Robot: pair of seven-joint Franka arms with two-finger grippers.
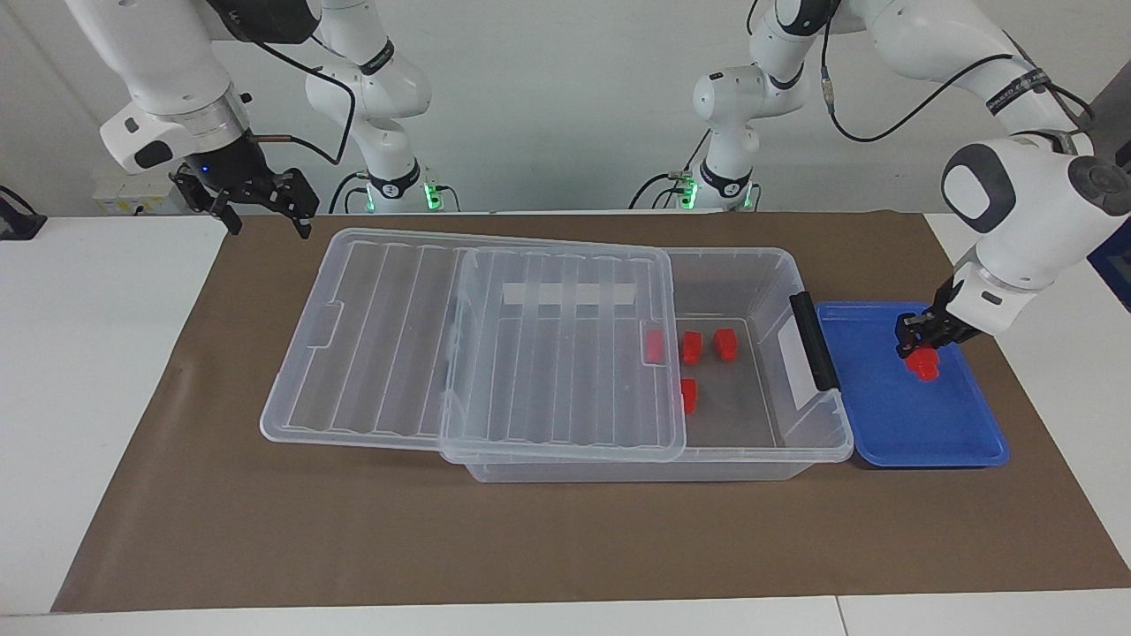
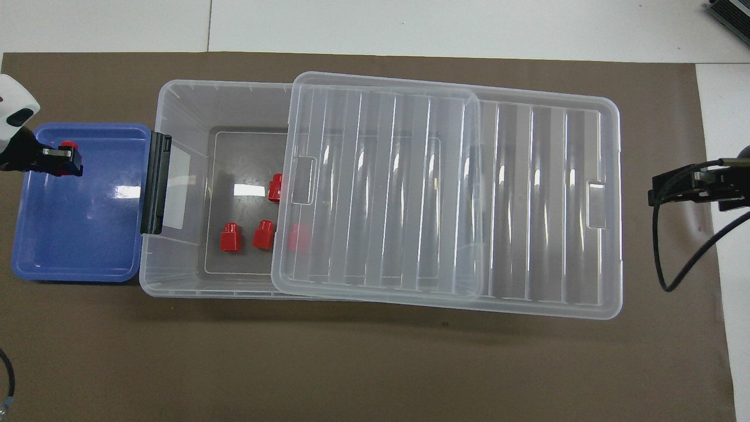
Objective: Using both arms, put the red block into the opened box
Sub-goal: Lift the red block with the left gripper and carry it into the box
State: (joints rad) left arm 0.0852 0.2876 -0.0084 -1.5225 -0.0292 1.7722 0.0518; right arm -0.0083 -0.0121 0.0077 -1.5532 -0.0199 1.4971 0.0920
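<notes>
One red block [image 1: 925,364] [image 2: 69,144] hangs high over the blue tray [image 1: 937,442] [image 2: 76,246], with my left gripper [image 1: 922,349] [image 2: 69,163] shut on it. The clear box [image 1: 778,265] [image 2: 176,94] stands beside the tray. Its ribbed lid [image 1: 477,344] [image 2: 445,193] is slid toward the right arm's end, leaving the latch end uncovered. Several red blocks [image 1: 691,347] [image 2: 229,237] lie on the box floor, one partly under the lid. My right gripper [image 1: 269,225] [image 2: 685,187] waits open in the air by the lid's outer end.
A black latch [image 1: 815,340] [image 2: 156,181] stands on the box wall next to the tray. Brown paper [image 1: 565,548] covers the table around the box. A black cable [image 2: 674,258] hangs from the right arm.
</notes>
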